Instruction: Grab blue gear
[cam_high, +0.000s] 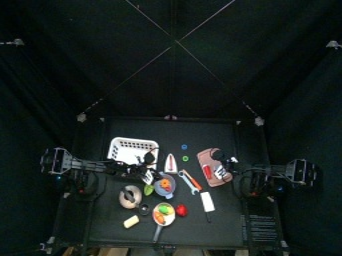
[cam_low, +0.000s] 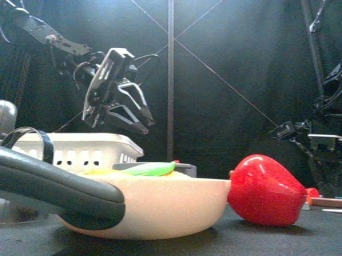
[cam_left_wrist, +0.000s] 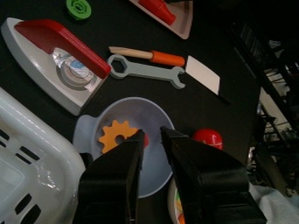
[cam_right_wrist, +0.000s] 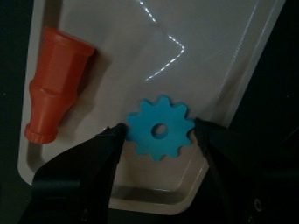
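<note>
The blue gear (cam_right_wrist: 160, 129) lies flat on a pale tray (cam_right_wrist: 222, 52), beside an orange cone-shaped piece (cam_right_wrist: 59, 83). My right gripper (cam_right_wrist: 156, 133) is open and low over the tray. Its jaws stand on either side of the gear, and one tip is close against the gear's edge. My left gripper (cam_left_wrist: 153, 140) is open and empty. It hangs above the table (cam_low: 118, 118), over a light plate (cam_left_wrist: 140, 118) that holds an orange gear (cam_left_wrist: 117, 136).
Under the left gripper are a red ball (cam_left_wrist: 208, 137), a grey wrench (cam_left_wrist: 146, 70), a white card (cam_left_wrist: 201, 74) and the white slotted rack (cam_left_wrist: 24, 162). At the front edge stand a cream bowl (cam_low: 147, 205) and a red piece (cam_low: 267, 190).
</note>
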